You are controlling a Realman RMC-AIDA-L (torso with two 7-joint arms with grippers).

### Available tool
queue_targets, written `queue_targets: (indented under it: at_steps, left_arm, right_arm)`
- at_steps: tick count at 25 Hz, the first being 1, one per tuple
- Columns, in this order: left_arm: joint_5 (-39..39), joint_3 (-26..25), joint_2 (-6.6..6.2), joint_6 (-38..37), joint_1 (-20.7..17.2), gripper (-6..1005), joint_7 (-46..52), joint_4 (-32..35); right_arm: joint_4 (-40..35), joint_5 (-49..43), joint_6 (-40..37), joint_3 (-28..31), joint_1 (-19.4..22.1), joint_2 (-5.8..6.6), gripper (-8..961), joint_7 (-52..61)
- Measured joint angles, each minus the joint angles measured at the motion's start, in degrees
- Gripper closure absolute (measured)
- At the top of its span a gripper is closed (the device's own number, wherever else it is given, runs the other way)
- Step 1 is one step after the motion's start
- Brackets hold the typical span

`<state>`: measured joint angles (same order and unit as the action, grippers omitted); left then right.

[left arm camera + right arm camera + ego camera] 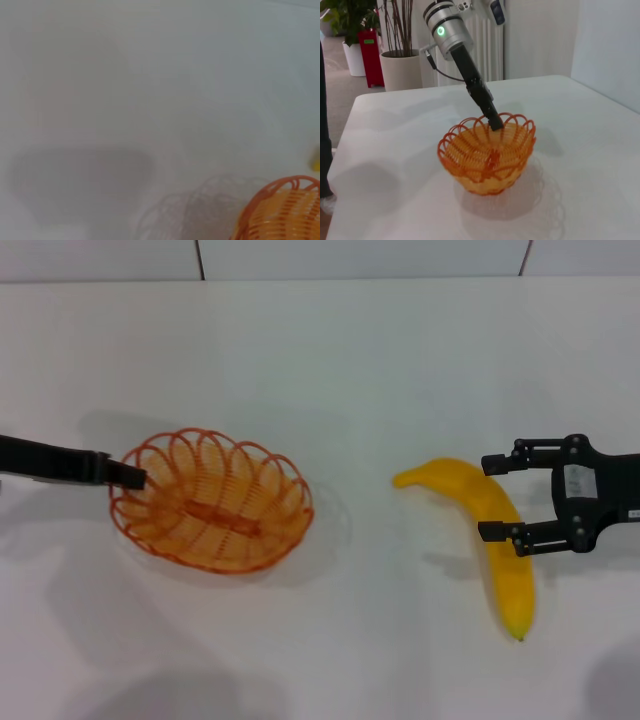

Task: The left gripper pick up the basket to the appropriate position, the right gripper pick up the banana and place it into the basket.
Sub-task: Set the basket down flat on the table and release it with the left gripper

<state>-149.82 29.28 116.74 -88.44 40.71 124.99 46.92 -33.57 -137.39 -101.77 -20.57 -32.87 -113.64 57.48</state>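
Observation:
The orange wire basket (212, 502) is at the table's left. My left gripper (135, 477) reaches in from the left and is shut on the basket's left rim. The right wrist view shows it (495, 122) pinching the rim of the basket (487, 155), whose shadow lies below it. The basket's edge also shows in the left wrist view (285, 210). The yellow banana (510, 580) lies on the table at the right. My right gripper (497, 497) is open, both fingers above the banana's upper half, and is not closed on it.
The white table (350, 370) spreads between basket and banana, with a wall seam at the back. The right wrist view shows potted plants (400, 55) and a radiator beyond the table's far edge.

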Motion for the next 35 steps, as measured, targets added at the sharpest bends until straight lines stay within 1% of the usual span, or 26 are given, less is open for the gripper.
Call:
queue_targets:
  at_steps: [6, 14, 18, 28, 35]
  left_arm:
    - [0.0, 0.2, 0.04, 0.1, 1.8, 928, 2.6, -3.5]
    - [0.4, 0.5, 0.1, 0.4, 2.9, 911, 7.3, -6.9]
    - [0.0, 0.7, 0.08, 0.5, 3.6, 902, 7.9, -8.2]
    - [0.3, 0.6, 0.04, 0.6, 3.7, 880, 9.5, -8.4]
    - [0.0, 0.7, -0.05, 0.6, 3.5, 864, 10.8, -11.3]
  right_arm:
    - [0.0, 0.0, 0.0, 0.0, -0.2, 0.0, 161, 0.0]
    - [0.0, 0.0, 0.0, 0.0, -0.4, -0.18, 161, 0.0]
    - [0.0, 0.0, 0.0, 0.0, -0.4, -0.18, 160, 0.0]
    - [0.0, 0.0, 0.0, 0.0, -0.4, -0.18, 160, 0.0]
    - [0.0, 0.0, -0.1, 0.0, -0.5, -0.27, 160, 0.0]
